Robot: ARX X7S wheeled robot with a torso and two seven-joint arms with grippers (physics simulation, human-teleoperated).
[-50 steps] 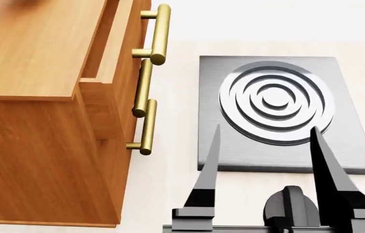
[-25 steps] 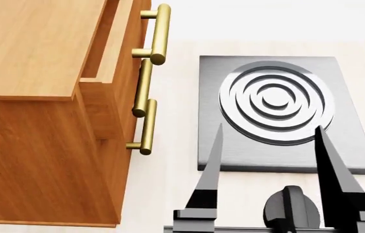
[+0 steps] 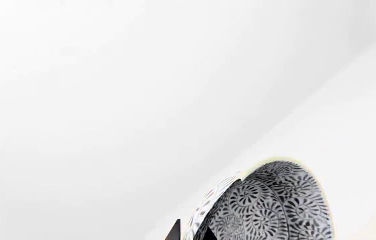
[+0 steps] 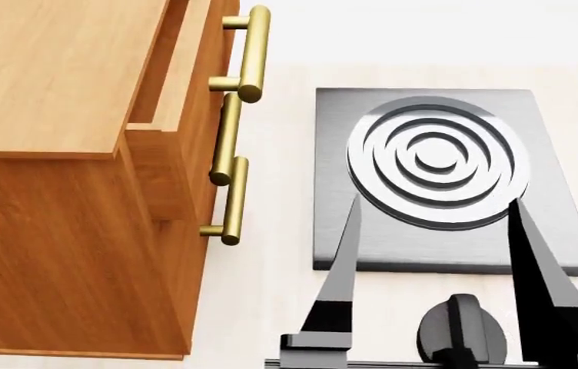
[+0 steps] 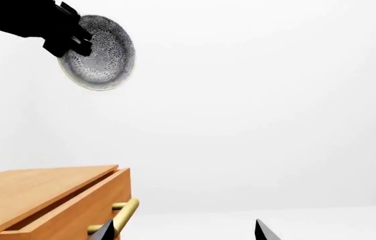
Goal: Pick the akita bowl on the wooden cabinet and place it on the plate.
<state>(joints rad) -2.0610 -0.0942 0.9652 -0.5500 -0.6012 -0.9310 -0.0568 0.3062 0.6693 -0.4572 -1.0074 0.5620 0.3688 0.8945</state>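
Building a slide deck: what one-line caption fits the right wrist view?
Left gripper holds the akita bowl high above the wooden cabinet, right gripper open below.

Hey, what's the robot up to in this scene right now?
The left pincer is shut on the rim of a small round white bowl with a dense dark speckled pattern, holding it tipped on its side in the air, well above the orange-brown wooden cabinet. The right pincer hangs open and empty over a grey metal slab with raised concentric rings. No plate is in view.
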